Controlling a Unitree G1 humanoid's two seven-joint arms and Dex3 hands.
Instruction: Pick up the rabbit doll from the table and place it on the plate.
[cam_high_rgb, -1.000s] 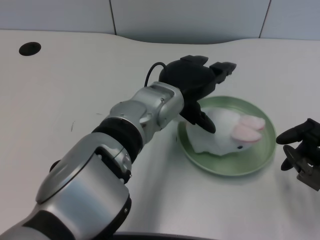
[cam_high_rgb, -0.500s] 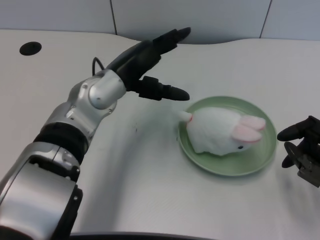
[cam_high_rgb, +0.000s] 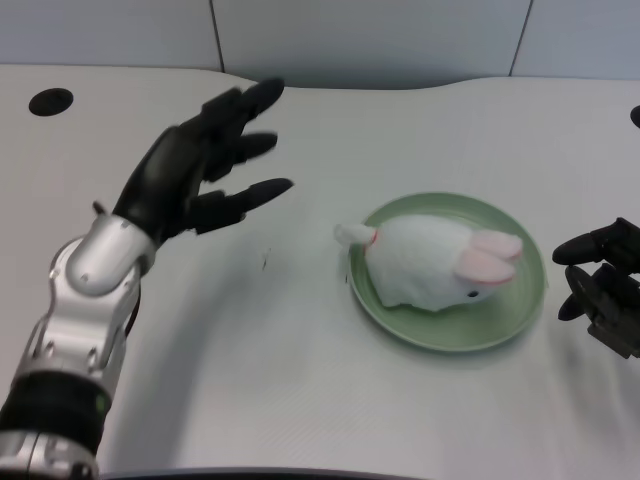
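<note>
- L forearm (cam_high_rgb: 85, 300), silver, rose from bottom-left corner of head view, angled up & to the right over the white table (cam_high_rgb: 250, 400).
- Green plate (cam_high_rgb: 520, 310) sat on table right of centre, w/ R hand (cam_high_rgb: 600, 285) just beside its right rim, fingers curled.
- Rabbit doll (cam_high_rgb: 425, 262) lay on the plate, white body, pink ears toward the right, small tail end sticking over the plate's left rim.
- L hand (cam_high_rgb: 195, 175) was above the table, left of the plate & apart from the doll; fingers spread wide, tips pointing right/up, nothing in its grasp.
- Dark round hole (cam_high_rgb: 50, 101) in tabletop at far left, near back edge.
- Grey wall panels (cam_high_rgb: 370, 40) behind the table.
</note>
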